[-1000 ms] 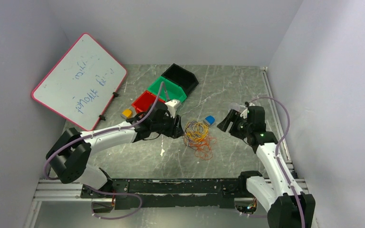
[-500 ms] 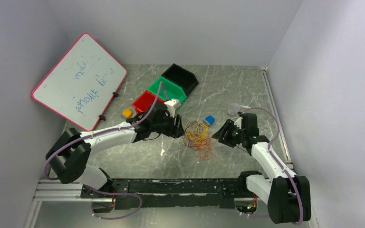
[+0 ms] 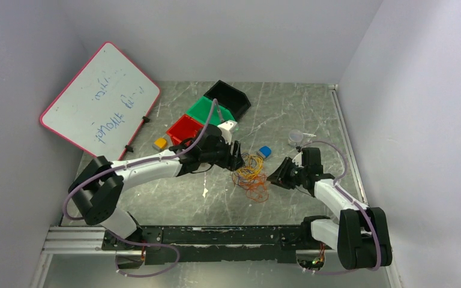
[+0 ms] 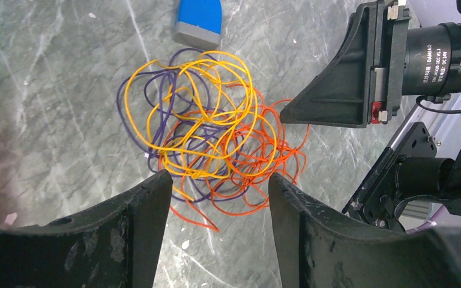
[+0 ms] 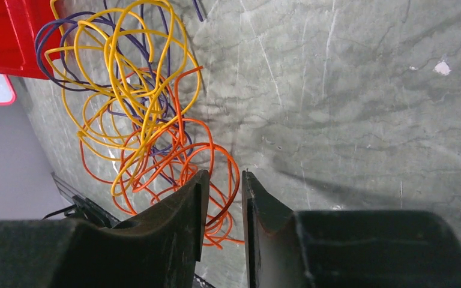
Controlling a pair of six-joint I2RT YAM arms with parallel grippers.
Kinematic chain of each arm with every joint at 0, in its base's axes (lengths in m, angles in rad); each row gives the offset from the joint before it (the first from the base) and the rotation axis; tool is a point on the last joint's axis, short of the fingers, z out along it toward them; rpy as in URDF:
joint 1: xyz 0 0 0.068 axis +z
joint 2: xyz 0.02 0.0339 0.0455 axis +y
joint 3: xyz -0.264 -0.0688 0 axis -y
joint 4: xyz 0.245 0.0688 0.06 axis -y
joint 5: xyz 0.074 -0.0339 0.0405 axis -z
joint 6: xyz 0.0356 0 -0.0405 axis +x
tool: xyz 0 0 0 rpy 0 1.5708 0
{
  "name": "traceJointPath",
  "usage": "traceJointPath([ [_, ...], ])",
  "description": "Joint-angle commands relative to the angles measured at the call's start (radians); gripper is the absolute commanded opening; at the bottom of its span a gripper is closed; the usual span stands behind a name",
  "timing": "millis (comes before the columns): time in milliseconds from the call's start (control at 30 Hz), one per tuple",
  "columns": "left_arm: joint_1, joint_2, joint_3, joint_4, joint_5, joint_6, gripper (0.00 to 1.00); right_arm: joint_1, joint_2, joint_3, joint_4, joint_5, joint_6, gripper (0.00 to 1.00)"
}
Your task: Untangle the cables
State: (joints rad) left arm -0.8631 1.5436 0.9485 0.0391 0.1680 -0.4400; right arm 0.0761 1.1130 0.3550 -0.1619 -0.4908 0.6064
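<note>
The cables (image 3: pixel 251 174) lie in one clump around the middle of the worktop (image 3: pixel 294 108), a little toward its near edge, with a small blue block (image 3: pixel 265 151) just beyond them. Yellow, purple and orange strands loop through each other, and no colour lies apart from the rest, so I judge the untangling barely begun: every strand has yet to be drawn free. My left gripper (image 4: pixel 218 178) hangs over the left side of the clump with its jaws wide and nothing between them. My right gripper (image 5: pixel 225 174) is low at the right side with its jaws narrow, only a slim gap showing. An orange loop runs right at the tips, and I cannot tell whether it is pinched or merely beside them.
</note>
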Motion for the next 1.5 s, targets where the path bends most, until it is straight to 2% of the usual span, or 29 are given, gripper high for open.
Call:
traceJointPath([
  [0,-0.025,0.048,0.054,0.032,-0.031,0.016,0.65,0.006,0.005,-0.004,0.070,-0.027,0.006,0.31],
  [100,-0.029,0.067,0.067,0.041,-0.021,0.009,0.65,0.006,-0.023,0.015,0.052,-0.011,-0.003,0.34],
  [200,-0.033,0.082,0.074,0.049,-0.021,0.010,0.65,0.006,-0.066,0.028,0.034,0.003,-0.004,0.44],
  [300,-0.033,0.090,0.084,0.038,-0.025,0.011,0.64,0.006,-0.108,0.045,-0.010,0.029,-0.002,0.47],
  [600,-0.034,0.102,0.096,0.018,-0.036,0.009,0.62,0.006,-0.133,0.066,-0.123,0.089,-0.034,0.44],
  [733,-0.034,0.114,0.102,0.010,-0.037,0.017,0.61,0.006,-0.094,0.052,-0.096,0.084,-0.032,0.40],
  [1000,-0.038,0.149,0.119,0.015,-0.032,0.021,0.62,0.006,0.018,0.037,0.017,-0.047,-0.039,0.37],
  [1133,-0.047,0.188,0.139,0.013,-0.024,0.034,0.62,0.006,0.034,0.036,0.024,-0.061,-0.043,0.29],
  [1267,-0.060,0.227,0.154,0.011,-0.027,0.038,0.64,0.006,0.000,0.051,-0.006,-0.034,-0.052,0.11],
  [1400,-0.069,0.264,0.147,0.023,-0.030,0.025,0.66,0.006,-0.076,0.101,-0.071,0.029,-0.078,0.01],
  [1467,-0.072,0.288,0.149,0.020,-0.034,0.021,0.66,0.006,-0.106,0.128,-0.106,0.058,-0.089,0.00],
])
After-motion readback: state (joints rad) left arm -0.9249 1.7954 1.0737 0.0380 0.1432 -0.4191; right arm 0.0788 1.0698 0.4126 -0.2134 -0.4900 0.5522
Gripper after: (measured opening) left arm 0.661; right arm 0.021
